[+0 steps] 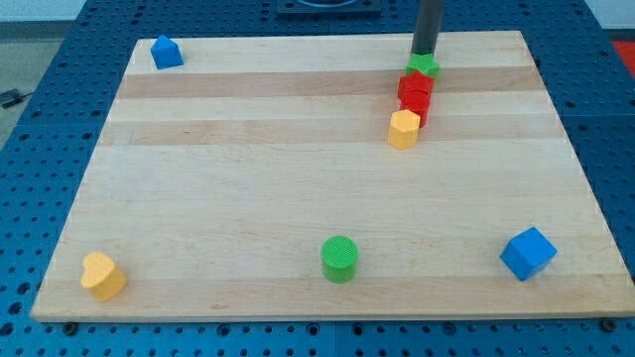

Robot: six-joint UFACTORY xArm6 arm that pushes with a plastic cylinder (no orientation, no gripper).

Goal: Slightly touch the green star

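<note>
The green star (424, 66) lies near the view's top right on the wooden board (248, 198). My tip (424, 54) stands right at the star's upper edge, touching it or nearly so. The dark rod rises from there out of the view's top. Just below the star, two red blocks (415, 94) and a yellow hexagonal block (403, 130) form a tight line running toward the view's bottom.
A blue house-shaped block (166, 53) sits at the top left. A yellow heart (103, 276) is at the bottom left, a green cylinder (339, 259) at the bottom middle, and a blue cube (527, 253) at the bottom right.
</note>
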